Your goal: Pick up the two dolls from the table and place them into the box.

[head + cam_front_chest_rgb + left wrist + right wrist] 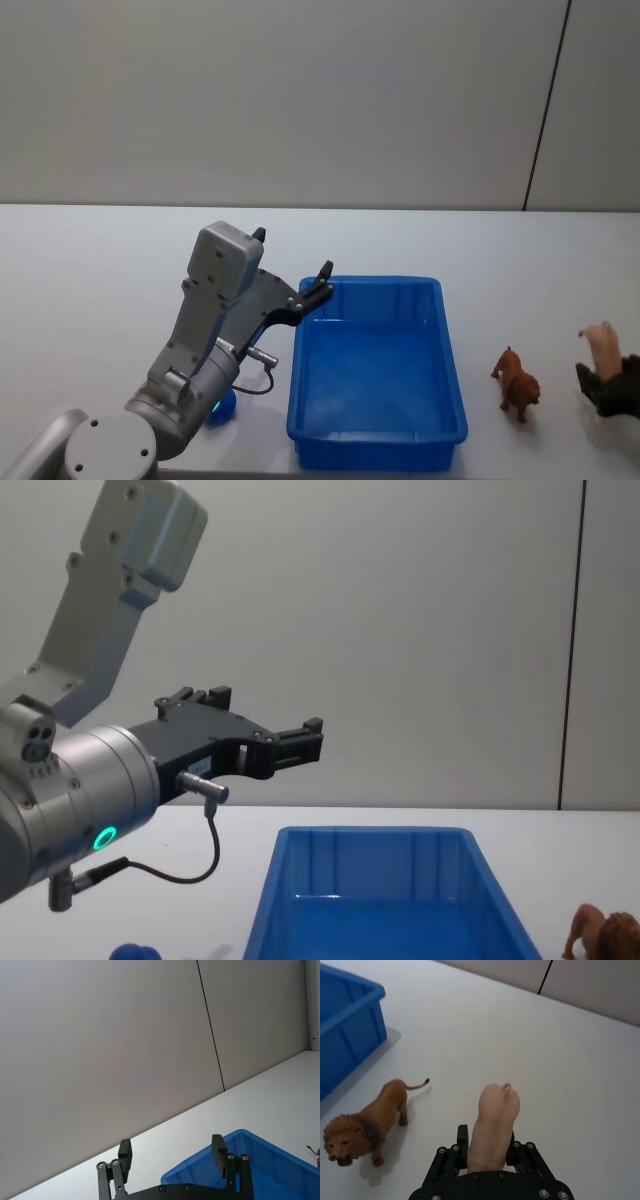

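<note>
Starting at the left: spot a rounded deep-blue fuzzy doll (222, 408) on the plain white tabletop (90, 300), tucked low beside the left arm, just off the near-left corner of the large bright-blue ribbed plastic box (295, 380).

Higher and farther out, find the left gripper (292, 255) up in the air beside the box's far-left corner. Fingers spread apart, nothing between them. Aimed toward the back wall, away from the blue doll.

Moving right: nothing lying inside the box. Long axis running away from the robot.

Right of the box, near its right wall but not touching, note a brown plastic lion toy (517, 383) standing on 4 legs.

At the right edge, see the right gripper (603, 372) clamped on a pale pinkish-tan animal doll (600, 340) poking up out of the jaws, thin curled tail at the top.

Judging from this: box lying to the left of the gripped doll, with the lion between the 2. Probably calls for a leftward carry, high enough to clear both lion and rim. For the blue doll, left arm plainly the nearer of the 2.
</note>
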